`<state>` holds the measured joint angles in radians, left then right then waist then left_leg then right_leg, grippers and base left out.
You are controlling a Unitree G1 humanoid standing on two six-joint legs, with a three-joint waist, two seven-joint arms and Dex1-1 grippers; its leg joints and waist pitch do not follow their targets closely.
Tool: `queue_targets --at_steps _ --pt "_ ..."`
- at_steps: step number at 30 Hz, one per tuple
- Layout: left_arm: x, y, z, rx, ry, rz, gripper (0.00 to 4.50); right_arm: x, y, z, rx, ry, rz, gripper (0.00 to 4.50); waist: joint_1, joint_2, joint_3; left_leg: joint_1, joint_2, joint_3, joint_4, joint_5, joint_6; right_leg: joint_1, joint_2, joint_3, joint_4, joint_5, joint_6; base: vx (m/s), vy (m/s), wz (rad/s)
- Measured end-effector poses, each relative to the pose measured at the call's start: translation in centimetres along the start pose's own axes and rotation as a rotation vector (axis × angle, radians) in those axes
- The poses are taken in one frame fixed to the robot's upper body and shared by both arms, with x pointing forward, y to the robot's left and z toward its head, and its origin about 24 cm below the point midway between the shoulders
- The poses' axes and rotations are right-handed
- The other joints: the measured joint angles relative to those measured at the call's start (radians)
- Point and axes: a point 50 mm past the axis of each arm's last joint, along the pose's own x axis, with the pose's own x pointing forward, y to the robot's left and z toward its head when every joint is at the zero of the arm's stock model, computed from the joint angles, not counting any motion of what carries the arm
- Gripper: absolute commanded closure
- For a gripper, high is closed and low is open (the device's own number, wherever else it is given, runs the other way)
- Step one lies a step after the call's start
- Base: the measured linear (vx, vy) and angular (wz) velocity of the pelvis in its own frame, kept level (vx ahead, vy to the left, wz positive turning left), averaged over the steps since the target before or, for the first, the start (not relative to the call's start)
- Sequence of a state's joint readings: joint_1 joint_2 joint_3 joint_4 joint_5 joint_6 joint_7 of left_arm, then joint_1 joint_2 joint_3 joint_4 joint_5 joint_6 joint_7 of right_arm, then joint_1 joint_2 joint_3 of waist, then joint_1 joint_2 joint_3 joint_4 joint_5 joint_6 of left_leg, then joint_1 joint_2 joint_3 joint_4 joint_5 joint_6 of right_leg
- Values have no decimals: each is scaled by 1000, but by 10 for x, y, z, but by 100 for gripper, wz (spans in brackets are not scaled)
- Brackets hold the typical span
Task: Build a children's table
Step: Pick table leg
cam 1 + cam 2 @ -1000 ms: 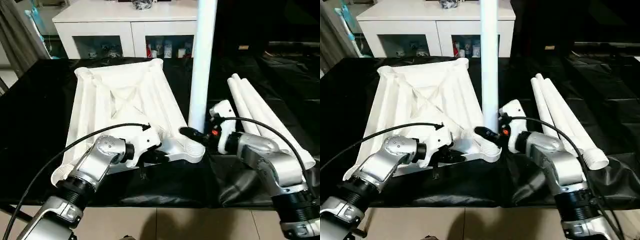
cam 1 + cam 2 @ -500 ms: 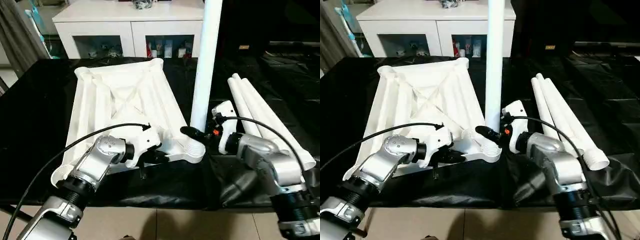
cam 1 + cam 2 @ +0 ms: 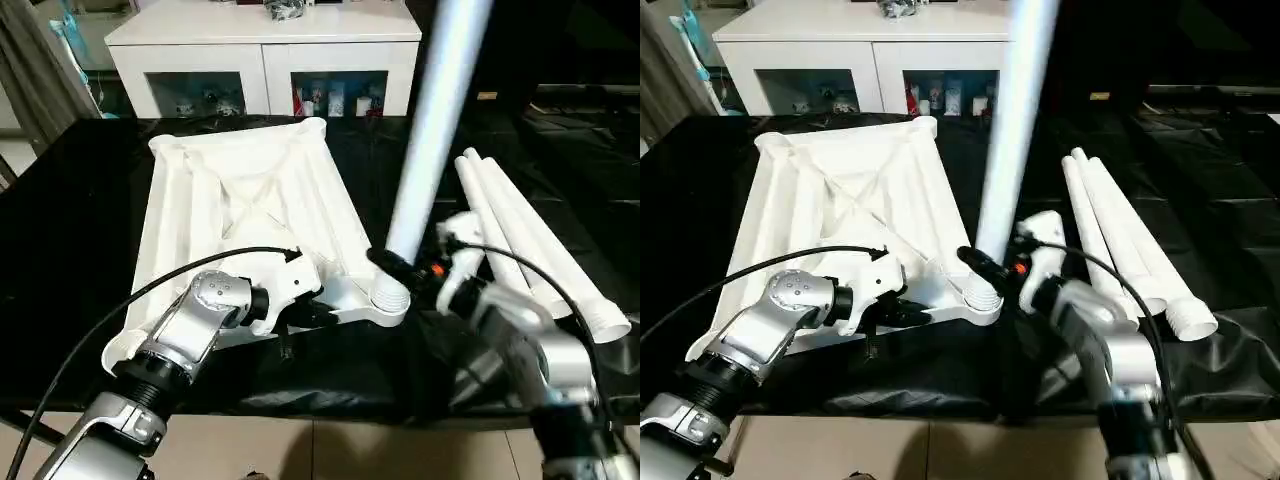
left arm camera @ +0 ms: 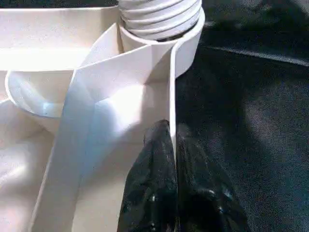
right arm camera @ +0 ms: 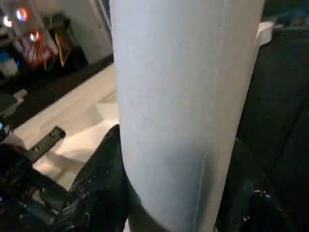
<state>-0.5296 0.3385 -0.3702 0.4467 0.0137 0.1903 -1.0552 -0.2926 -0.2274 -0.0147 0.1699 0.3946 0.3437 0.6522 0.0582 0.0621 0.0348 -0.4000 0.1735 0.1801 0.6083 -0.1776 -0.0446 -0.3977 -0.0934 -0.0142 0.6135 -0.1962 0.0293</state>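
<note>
The children's table top [image 3: 250, 200] lies upside down on the black cloth, X-ribs facing up. My left gripper [image 4: 171, 133] is shut on the thin side wall of the top, just beside the near right corner socket [image 3: 390, 297]. A long white leg [image 3: 430, 130] stands with its ribbed end in that socket and leans with its upper part to the right. My right gripper [image 3: 400, 268] is shut around the leg just above the socket, its black fingers [image 5: 101, 183] wrapping the tube [image 5: 183, 96].
More loose white legs [image 3: 530, 240] lie side by side on the cloth at the right, flared ends near the front. A white cabinet with glass doors [image 3: 260, 50] stands behind the table. The cloth's front edge [image 3: 330, 410] runs just before my forearms.
The leg was upright and now tilts with its top to the right. My right gripper has turned a little with it. The left gripper has kept its hold.
</note>
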Motion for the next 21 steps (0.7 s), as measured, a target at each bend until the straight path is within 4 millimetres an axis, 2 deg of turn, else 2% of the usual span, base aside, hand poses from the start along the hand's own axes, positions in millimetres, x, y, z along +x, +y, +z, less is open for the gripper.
queue_targets --at_steps 6,9,21 --pt "0 0 -2 -9 7 -3 450 -5 5 -10 -4 -63 -29 264 -2 9 -6 2 -1 0 -4 0 0 1 0 0 -3 0 0 0 0 0" --pt "-1 1 -3 -9 10 -1 450 -3 9 -10 -61 -67 -32 264 -3 12 -6 5 -1 0 -7 0 0 2 0 -1 -3 0 0 0 0 0" --pt "-1 1 -4 -14 16 -6 450 -3 21 -10 -206 -46 -24 264 -4 10 -5 7 -1 0 -12 0 -1 3 1 0 -4 -1 1 0 0 0"
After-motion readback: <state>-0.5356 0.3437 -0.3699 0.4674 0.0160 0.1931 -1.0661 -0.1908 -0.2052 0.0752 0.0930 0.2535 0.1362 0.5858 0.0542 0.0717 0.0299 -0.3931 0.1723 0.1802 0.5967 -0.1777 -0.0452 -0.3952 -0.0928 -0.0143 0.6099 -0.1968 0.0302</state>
